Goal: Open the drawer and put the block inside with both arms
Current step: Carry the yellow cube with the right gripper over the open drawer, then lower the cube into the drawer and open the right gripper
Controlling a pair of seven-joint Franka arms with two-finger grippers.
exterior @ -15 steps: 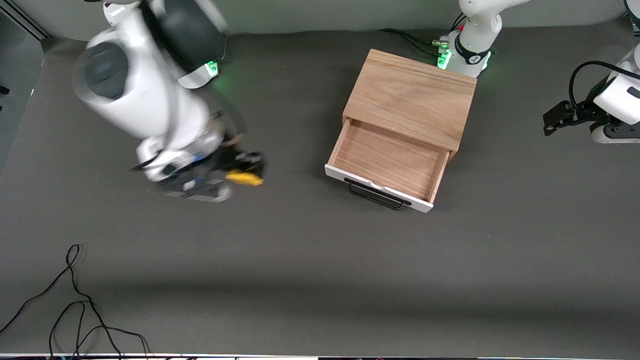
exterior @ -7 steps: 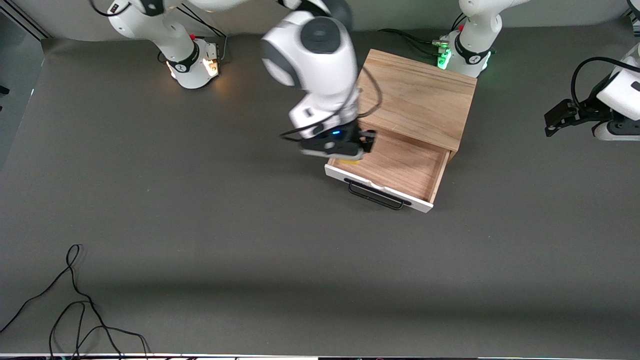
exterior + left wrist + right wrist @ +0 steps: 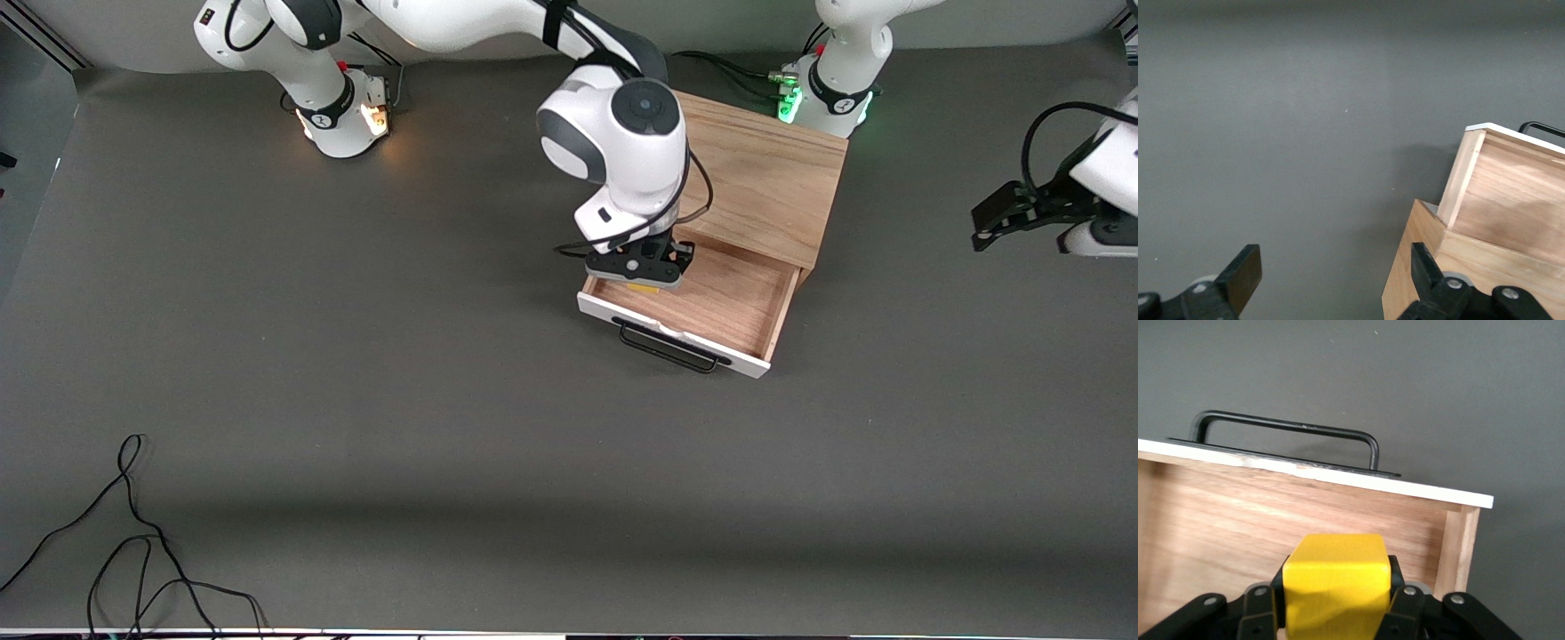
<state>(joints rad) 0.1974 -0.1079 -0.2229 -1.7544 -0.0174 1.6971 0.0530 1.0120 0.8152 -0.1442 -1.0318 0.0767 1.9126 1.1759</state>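
The drawer (image 3: pixel 711 298) is pulled out of the light oak box (image 3: pixel 756 173), its white front panel and black wire handle (image 3: pixel 667 349) toward the front camera. My right gripper (image 3: pixel 642 284) is shut on the yellow block (image 3: pixel 643 289) and holds it low inside the drawer, at the end toward the right arm. In the right wrist view the block (image 3: pixel 1337 587) sits between the fingers above the drawer floor (image 3: pixel 1258 520), with the handle (image 3: pixel 1288 430) past the panel. My left gripper (image 3: pixel 985 227) is open and waits over bare table at the left arm's end; its wrist view shows the open fingers (image 3: pixel 1245 273) beside the box (image 3: pixel 1491 267).
A black cable (image 3: pixel 133 542) lies looped on the table near the front camera, at the right arm's end. The grey table (image 3: pixel 444 400) stretches wide around the box. The arm bases stand along the table's top edge.
My right arm has swung from the right arm's end of the table to the drawer, carrying the block, and has lowered it into the drawer. The left arm has barely moved.
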